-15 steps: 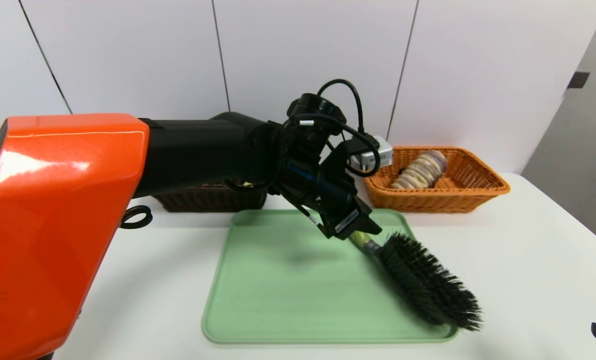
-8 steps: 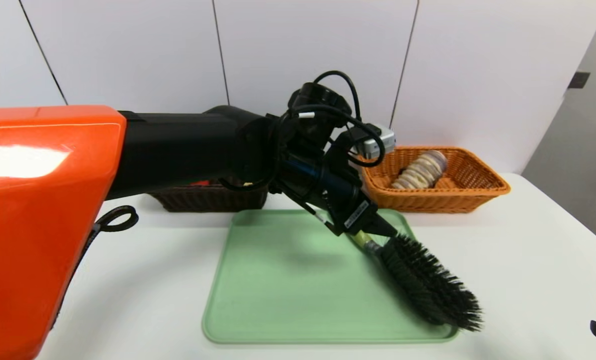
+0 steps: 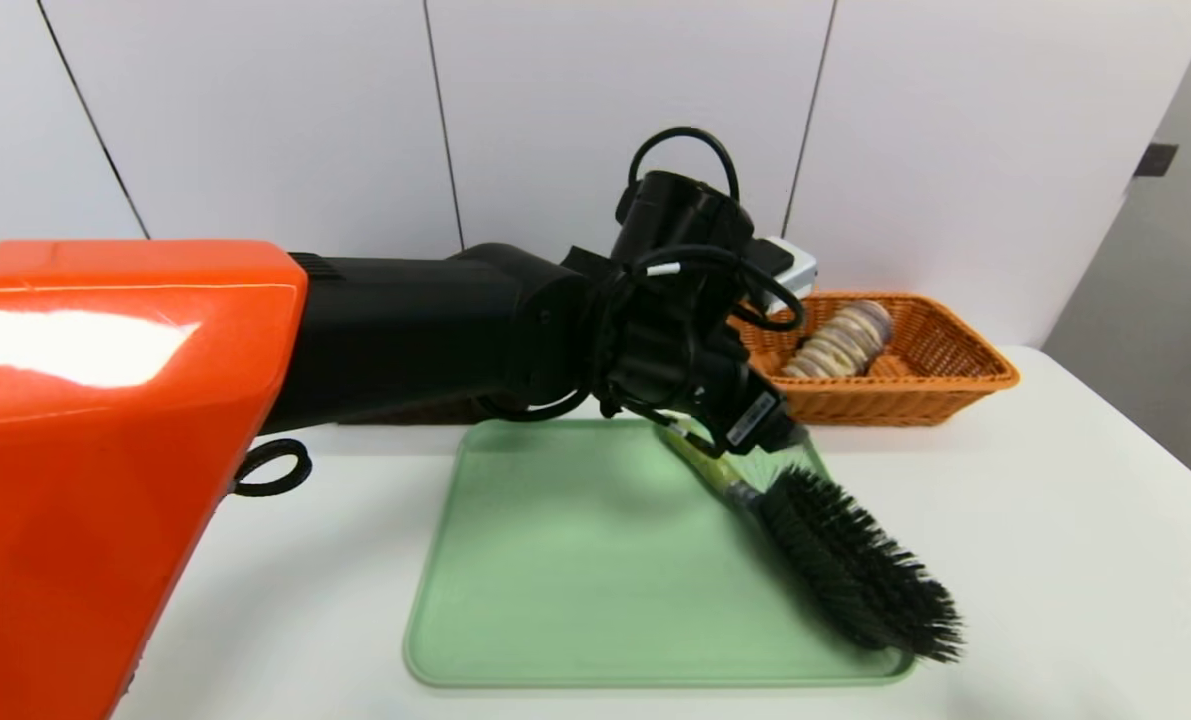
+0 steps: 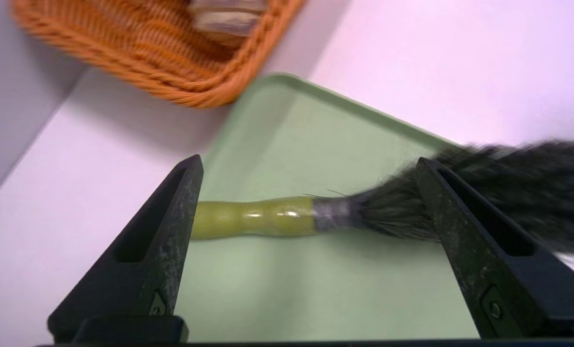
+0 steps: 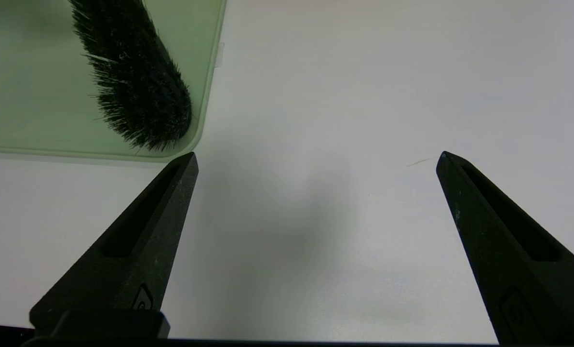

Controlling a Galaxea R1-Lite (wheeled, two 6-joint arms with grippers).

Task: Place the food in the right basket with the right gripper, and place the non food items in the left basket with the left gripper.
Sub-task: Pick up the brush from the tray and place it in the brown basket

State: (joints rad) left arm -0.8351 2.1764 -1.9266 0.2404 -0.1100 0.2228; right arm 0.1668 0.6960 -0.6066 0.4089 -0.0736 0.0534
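Showing the left gripper [image 4: 308, 166] above the far right part of a pale green tray [image 3: 575, 560], its two black fingers [image 4: 171, 226] spread wide apart with the olive-green handle of a hand brush [image 3: 835, 555] visible in the gap between them; neither finger touches the handle. The brush lies diagonally on the tray, the handle end toward the middle of the far edge and the black bristle head reaching the near right corner, where the bristle tips overhang the rim. A short grey band joins handle and bristles. In the head view the orange and black left arm crosses from the left side and its wrist hides the top of the handle. The right basket [image 3: 940, 375], orange wicker with flared sides, stands on the white table [image 3: 1055, 520] just beyond the tray's far right corner and holds a long beige striped roll [image 3: 840, 340] leaning against its back wall. Only a sliver of the left basket [image 3: 405, 412], dark brown, shows beneath the left arm. The right gripper [image 5: 315, 161] hovers over bare table off the tray's near right corner, its fingers likewise spread wide with nothing between them; the bristle head lies near it on the tray.
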